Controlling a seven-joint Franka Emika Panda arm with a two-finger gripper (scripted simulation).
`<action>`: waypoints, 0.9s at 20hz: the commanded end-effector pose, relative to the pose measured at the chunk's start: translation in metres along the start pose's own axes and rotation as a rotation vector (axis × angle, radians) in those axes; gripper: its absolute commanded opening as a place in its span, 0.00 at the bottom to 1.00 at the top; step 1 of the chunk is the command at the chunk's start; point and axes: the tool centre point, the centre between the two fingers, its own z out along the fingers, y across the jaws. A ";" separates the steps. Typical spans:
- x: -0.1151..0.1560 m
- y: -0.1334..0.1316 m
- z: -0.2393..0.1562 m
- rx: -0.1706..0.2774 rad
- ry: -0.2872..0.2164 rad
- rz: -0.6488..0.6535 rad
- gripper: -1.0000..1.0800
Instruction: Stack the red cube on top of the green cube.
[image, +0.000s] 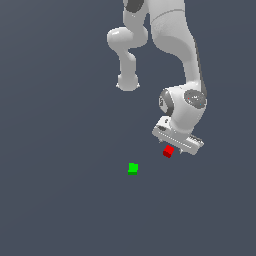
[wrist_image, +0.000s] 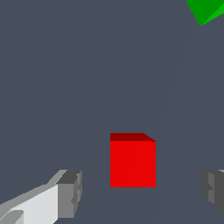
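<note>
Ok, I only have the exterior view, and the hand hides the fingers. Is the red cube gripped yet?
Observer: No. In the wrist view the gripper is open, and the red cube sits between its fingers with a bare gap on each side.
Operator: Is the cube square to the fingers?
Observer: It looks so. One face shows flat-on, not turned.
Operator: Does that camera see the green cube?
Observer: Only a corner of the green cube, cut off at the picture's edge and well apart from the red one.
</note>
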 end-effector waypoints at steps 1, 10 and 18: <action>0.000 0.000 0.001 0.000 0.000 0.000 0.96; 0.000 0.000 0.037 0.000 0.000 0.005 0.96; 0.001 -0.001 0.050 0.000 0.000 0.006 0.00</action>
